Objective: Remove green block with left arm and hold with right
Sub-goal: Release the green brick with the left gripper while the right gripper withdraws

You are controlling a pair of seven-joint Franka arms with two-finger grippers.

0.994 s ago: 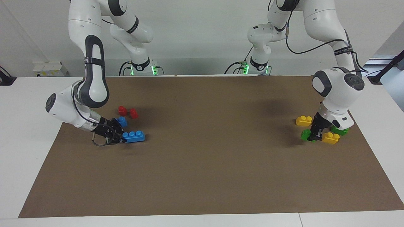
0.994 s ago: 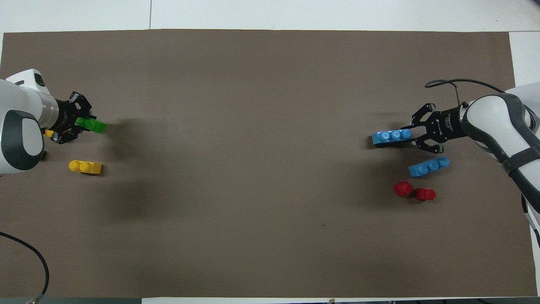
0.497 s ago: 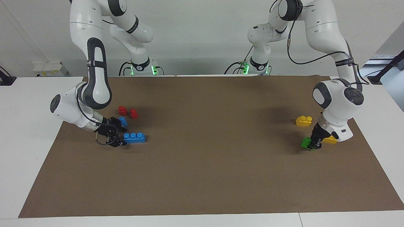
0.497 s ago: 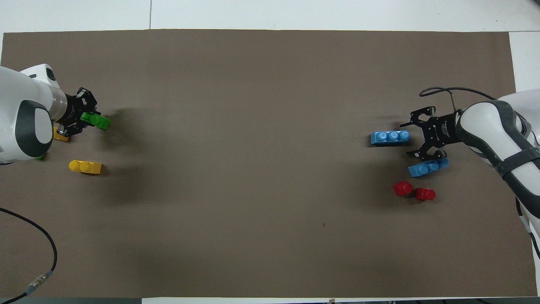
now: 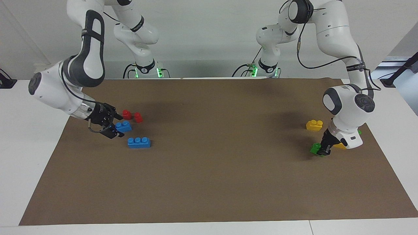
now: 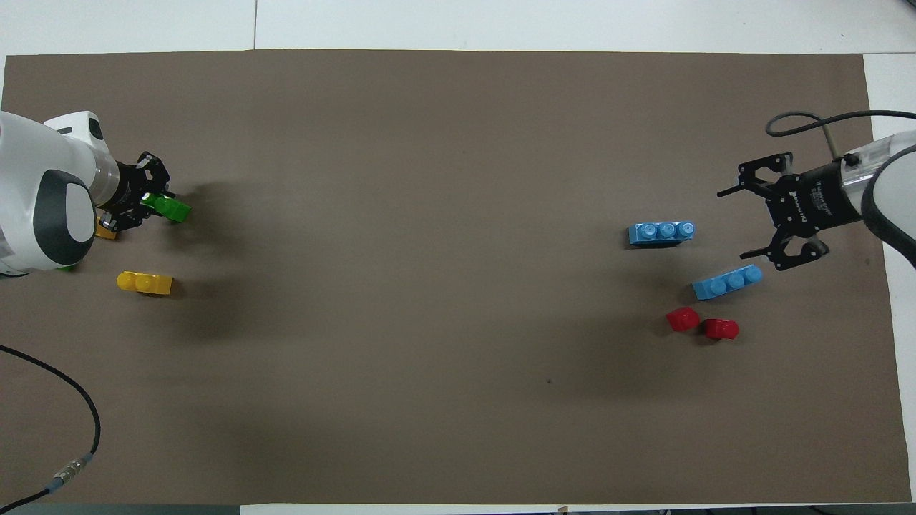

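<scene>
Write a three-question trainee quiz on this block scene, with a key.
1. True or false: the left gripper is shut on the green block.
2. Which blocks lie nearest the red blocks? A) the yellow block B) the blue blocks C) the green block
3. Fill in: the right gripper is ____ and holds nothing.

Key: 1 true; 2 B; 3 open.
</scene>
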